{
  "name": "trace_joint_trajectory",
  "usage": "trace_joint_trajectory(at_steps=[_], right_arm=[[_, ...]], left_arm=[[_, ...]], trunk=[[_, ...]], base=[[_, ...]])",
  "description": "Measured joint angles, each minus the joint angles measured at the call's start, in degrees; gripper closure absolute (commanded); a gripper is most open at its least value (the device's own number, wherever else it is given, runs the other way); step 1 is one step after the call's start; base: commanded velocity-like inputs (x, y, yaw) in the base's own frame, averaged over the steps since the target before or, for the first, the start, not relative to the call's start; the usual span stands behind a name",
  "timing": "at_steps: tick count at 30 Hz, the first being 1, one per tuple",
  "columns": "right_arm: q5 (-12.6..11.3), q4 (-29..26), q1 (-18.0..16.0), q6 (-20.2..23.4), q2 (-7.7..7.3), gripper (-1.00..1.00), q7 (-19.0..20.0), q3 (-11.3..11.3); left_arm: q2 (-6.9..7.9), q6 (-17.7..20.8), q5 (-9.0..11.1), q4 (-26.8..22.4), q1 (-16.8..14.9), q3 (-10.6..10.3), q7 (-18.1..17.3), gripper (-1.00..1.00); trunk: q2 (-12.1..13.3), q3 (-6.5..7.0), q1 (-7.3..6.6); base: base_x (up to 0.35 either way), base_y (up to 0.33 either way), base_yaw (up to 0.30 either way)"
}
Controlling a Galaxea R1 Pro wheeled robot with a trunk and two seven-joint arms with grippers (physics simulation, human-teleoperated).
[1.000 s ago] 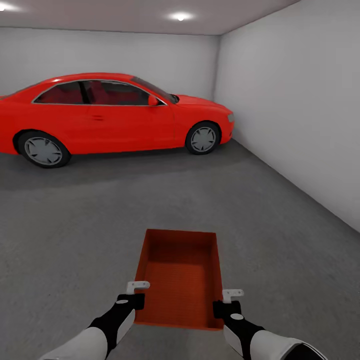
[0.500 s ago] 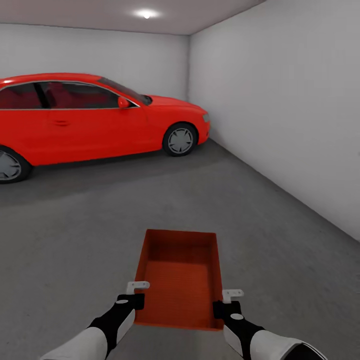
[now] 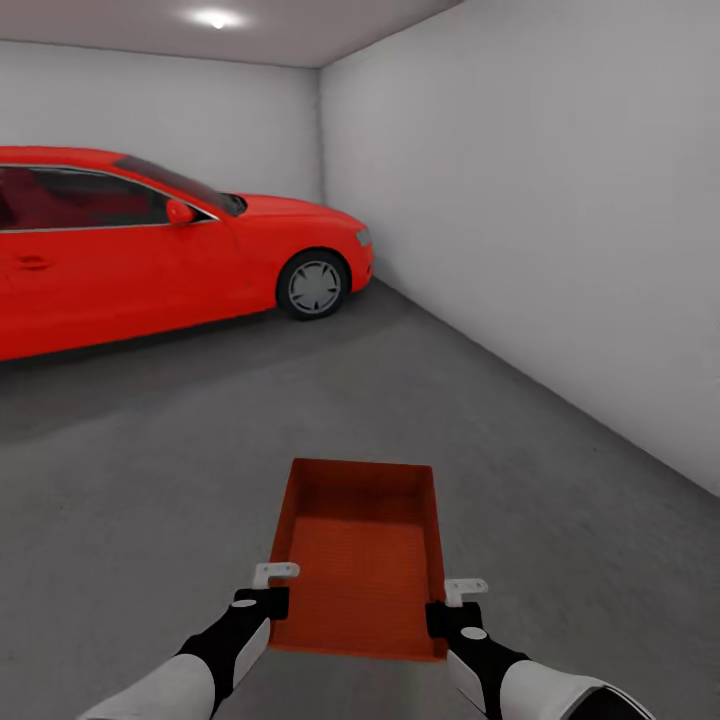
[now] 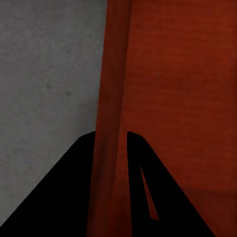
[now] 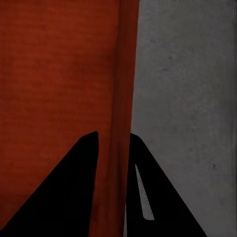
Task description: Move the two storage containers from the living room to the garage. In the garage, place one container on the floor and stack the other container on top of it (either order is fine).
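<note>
The left end effector (image 3: 268, 588) is closed on the left wall, and the right end effector (image 3: 455, 600) on the right wall, of the red-orange rectangular ribbed open-top storage container (image 3: 362, 555), held level above the dark grey concrete garage floor (image 3: 150, 470). A red coupe car (image 3: 150, 250) stands ahead left, near the white-grey wall (image 3: 540, 230).

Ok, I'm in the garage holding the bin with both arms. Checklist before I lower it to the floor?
1. Left gripper clamped on red-orange ribbed open-top container wall: ok.
2. Right gripper clamped on opposite wall: ok.
3. Container level: ok.
4. Dark grey concrete floor ahead free of obstacles: ok.
5. Red coupe car well away: ok.
6. Second container's whereabouts: cannot tell.
</note>
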Motion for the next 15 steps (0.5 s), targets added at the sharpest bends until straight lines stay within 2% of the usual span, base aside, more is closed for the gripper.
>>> trace_joint_trajectory(at_steps=[15], right_arm=[[0.0,0.0,0.0,0.1,0.00,1.00,0.0,0.1]], left_arm=[[0.00,0.0,0.0,0.1,0.0,0.1,0.0,1.00]], trunk=[[0.0,0.00,0.00]], base=[[0.322,0.000,-0.286]])
